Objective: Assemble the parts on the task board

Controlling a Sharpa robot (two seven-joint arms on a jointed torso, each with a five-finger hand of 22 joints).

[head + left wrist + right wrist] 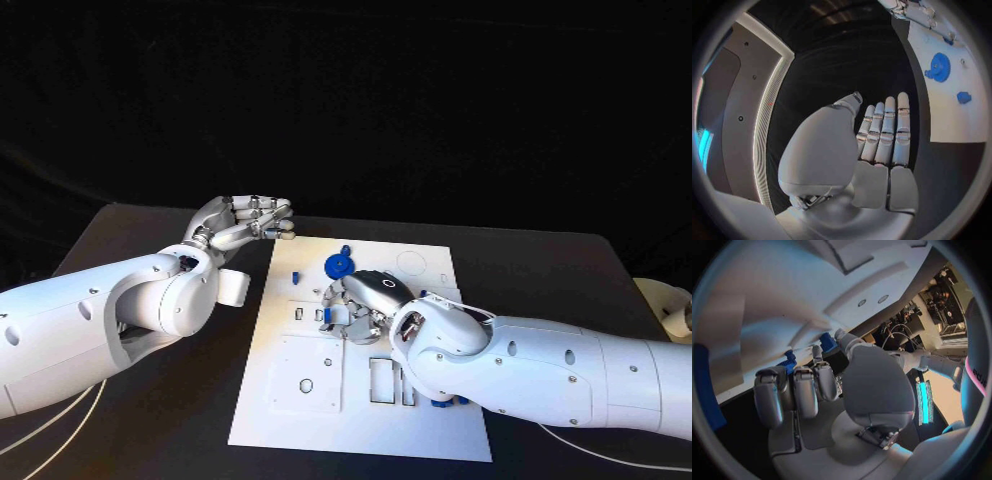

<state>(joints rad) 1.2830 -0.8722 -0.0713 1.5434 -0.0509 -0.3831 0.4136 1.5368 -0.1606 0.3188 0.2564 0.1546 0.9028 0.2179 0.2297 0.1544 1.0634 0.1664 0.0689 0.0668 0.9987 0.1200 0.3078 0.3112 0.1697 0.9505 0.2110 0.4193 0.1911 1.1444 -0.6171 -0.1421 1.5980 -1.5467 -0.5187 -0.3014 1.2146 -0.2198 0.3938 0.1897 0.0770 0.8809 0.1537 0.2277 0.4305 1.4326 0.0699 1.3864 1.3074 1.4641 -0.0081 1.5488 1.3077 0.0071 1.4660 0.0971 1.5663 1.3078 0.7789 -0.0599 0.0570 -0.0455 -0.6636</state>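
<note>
In the head view, the left hand [242,220] is held open beside the task board [433,420], while a small blue part [340,313] is near the right hand [364,300].

Black table [173,400], matte. White task board [325,415] lies flat on it, approx. centre, long axis running away from robot. Near edge of board close to table's near edge; far edge short of table's far edge. Bare black surface on both sides of board. White cables [51,435] trail over near-left corner.
</note>
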